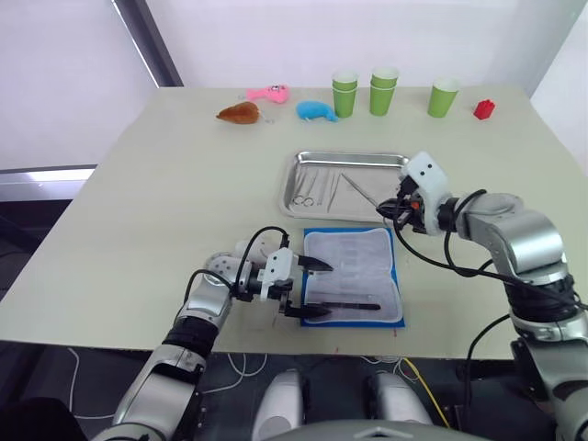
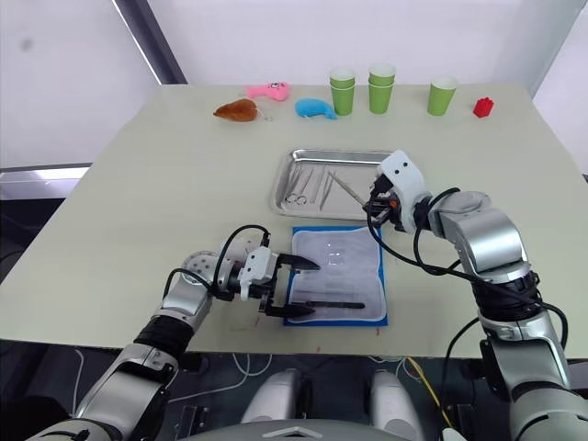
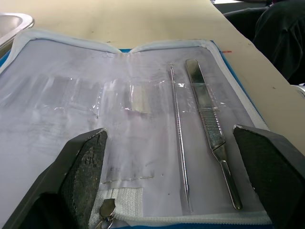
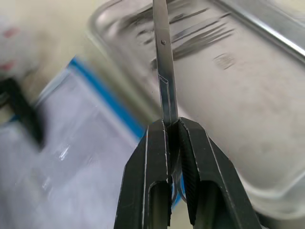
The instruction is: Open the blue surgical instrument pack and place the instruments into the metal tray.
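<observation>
Table [image 1: 165, 184]: opened pack [image 1: 353, 276] lining shows no legible lettering.

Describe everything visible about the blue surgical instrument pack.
The blue surgical instrument pack lies unzipped and opened flat on the table, just in front of the metal tray. Blue edging frames a pale grey-white lining under clear plastic holding strips. Two slender metal instruments remain on its near half: a thin probe and a flat-handled tool. The open left gripper sits low at its left edge, fingers straddling that half.

Beige table [image 1: 165, 184]: tray [image 1: 299, 213], open pack [image 1: 397, 312], toys [image 1: 266, 93], cups [image 1: 384, 92].
</observation>
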You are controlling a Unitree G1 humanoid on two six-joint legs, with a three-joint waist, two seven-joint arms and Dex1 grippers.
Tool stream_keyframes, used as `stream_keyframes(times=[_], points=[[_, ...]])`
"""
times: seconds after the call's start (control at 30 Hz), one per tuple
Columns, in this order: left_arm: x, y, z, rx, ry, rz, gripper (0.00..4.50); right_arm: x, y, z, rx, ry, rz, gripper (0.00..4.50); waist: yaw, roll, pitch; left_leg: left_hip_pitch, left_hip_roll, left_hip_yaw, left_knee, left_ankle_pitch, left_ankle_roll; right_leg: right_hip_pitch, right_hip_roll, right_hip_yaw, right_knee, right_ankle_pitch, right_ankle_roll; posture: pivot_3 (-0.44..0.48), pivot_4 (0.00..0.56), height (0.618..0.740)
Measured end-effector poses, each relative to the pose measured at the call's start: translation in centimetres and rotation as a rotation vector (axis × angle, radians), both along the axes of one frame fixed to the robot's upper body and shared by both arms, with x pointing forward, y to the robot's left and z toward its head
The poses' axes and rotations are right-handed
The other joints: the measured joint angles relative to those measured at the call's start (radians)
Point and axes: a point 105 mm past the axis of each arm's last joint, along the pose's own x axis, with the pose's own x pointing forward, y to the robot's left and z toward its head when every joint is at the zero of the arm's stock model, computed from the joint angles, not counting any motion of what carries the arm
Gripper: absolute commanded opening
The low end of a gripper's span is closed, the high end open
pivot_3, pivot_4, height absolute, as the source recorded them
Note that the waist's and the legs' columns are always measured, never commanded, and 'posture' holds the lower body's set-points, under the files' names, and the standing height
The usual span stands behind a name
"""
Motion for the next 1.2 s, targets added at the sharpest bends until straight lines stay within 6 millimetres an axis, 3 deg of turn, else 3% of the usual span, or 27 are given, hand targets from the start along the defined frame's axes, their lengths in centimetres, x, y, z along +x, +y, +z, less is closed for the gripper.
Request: stream_keyframes(times=[0.37,0.77,1.03,1.07,1.17,1.2], points=[[-0.3,-0.1,0.1,0.0,-0.002,0.011,4.5,4.4,1.5,-2.3,-0.03,0.024,-0.214,0.17,-0.009,0.001,-0.001,-0.002,-0.006,-0.002,-0.001,0.0,0.0,0.001,-0.004,0.0,0.0,-0.002,0.004,0.0,0.15,0.739],[-0.6,-0.1,0.1,-0.007,-0.001,0.034,4.5,6.7,3.7,-4.7,-0.078,0.097,-0.242,0.17,-0.025,0.001,-0.001,-0.002,-0.008,-0.001,-0.001,0.0,0.001,0.002,-0.008,0.0,0.0,-0.002,0.011,0.0,0.15,0.739],[-0.6,-0.2,0.1,-0.013,-0.003,0.053,4.5,7.6,3.8,-4.9,-0.046,0.137,-0.275,0.17,-0.026,0.001,-0.001,-0.002,-0.009,-0.001,-0.001,0.0,0.001,0.002,-0.008,0.0,0.0,-0.002,0.011,0.0,0.15,0.739],[-0.6,-0.2,0.1,-0.014,-0.003,0.053,4.5,7.7,3.7,-5.0,-0.047,0.139,-0.278,0.87,-0.025,0.001,-0.001,-0.002,-0.009,-0.001,-0.001,0.0,0.001,0.003,-0.008,0.0,0.0,-0.002,0.011,0.0,0.15,0.739],[-0.6,-0.3,0.0,-0.015,-0.003,0.055,4.5,7.9,3.7,-5.0,-0.044,0.142,-0.282,1.93,-0.026,0.001,-0.001,-0.002,-0.009,-0.001,-0.001,0.0,0.001,0.003,-0.008,0.0,0.0,-0.002,0.011,0.0,0.15,0.739],[-0.6,-0.3,0.0,-0.015,-0.003,0.057,4.5,8.0,3.7,-5.0,-0.042,0.139,-0.28,2.59,-0.025,0.001,-0.001,-0.002,-0.009,-0.002,-0.001,0.0,0.001,0.003,-0.008,0.0,0.0,-0.002,0.011,0.0,0.15,0.739]])
